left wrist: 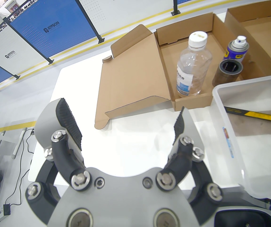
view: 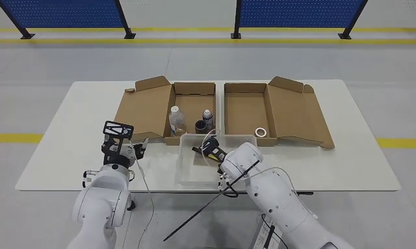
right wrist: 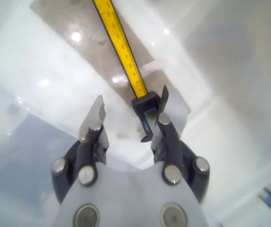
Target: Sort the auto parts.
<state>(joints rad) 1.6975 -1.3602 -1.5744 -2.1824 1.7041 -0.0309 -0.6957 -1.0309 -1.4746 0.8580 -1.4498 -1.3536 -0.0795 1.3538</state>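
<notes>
A yellow and black caliper (right wrist: 119, 41) lies on the floor of a clear plastic bin (view: 188, 177). My right gripper (right wrist: 132, 93) is down inside the bin and open; the caliper's black end sits between its fingers, close against one fingertip (right wrist: 164, 95). My left gripper (left wrist: 122, 106) hangs open and empty above the bare table, left of the bin. In the left cardboard box (left wrist: 163, 55) stand a clear bottle (left wrist: 193, 67), a blue spray can (left wrist: 237, 49) and a dark cylinder (left wrist: 229, 72). The right cardboard box (view: 244, 112) holds a white tape ring (view: 261, 132).
Both boxes stand side by side at the table's middle with their lids folded outward, the left lid (view: 143, 109) flat near my left arm. The bin sits just in front of the boxes. The white table (view: 364, 151) is bare at its far left and right.
</notes>
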